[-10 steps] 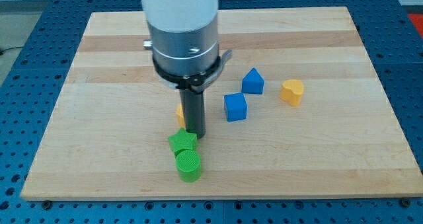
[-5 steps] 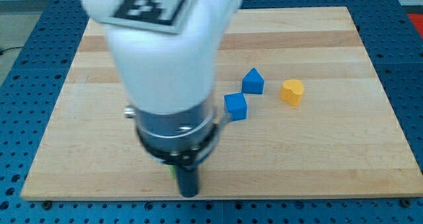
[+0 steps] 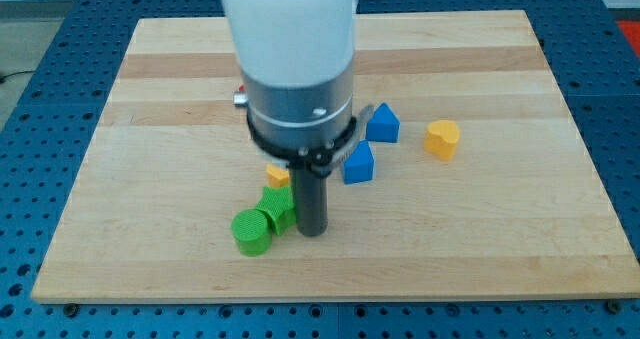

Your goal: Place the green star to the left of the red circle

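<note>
The green star (image 3: pixel 276 205) lies near the board's bottom middle, partly hidden by my rod. My tip (image 3: pixel 312 232) rests on the board, touching or almost touching the star's right side. A green cylinder (image 3: pixel 252 232) sits against the star's lower left. No red circle shows in the view; the arm's body may hide it.
A small orange block (image 3: pixel 277 175) peeks out just above the star. Two blue blocks lie to the view's right of the rod, one close (image 3: pixel 358 164) and one higher (image 3: pixel 382 124). A yellow-orange block (image 3: pixel 442 138) lies further right. The wooden board (image 3: pixel 520 229) ends close below the green blocks.
My tip went from above the green star down toward the bottom edge, then to the star's right side. The green cylinder has shifted from below the star to its lower left.
</note>
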### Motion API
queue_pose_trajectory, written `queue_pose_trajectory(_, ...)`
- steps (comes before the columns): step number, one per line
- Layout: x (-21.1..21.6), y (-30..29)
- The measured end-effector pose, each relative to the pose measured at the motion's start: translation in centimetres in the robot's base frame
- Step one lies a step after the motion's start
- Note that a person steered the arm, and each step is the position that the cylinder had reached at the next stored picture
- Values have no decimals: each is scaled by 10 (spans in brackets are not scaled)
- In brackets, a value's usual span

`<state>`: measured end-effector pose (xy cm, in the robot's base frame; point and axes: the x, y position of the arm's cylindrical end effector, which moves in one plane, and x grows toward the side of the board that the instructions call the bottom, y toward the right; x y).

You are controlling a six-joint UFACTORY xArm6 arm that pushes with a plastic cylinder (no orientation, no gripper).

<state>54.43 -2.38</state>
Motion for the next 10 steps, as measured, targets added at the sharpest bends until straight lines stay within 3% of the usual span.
queue_pose_trajectory(1, -6, -64)
queue_pose_trajectory(3, -30, -123)
queue_pose_trajectory(4, -65, -179)
queue_pose_trajectory(5, -105, -194)
queue_pose_trajectory(8, -193, -180)
queue_pose_trajectory(10, -198, -133)
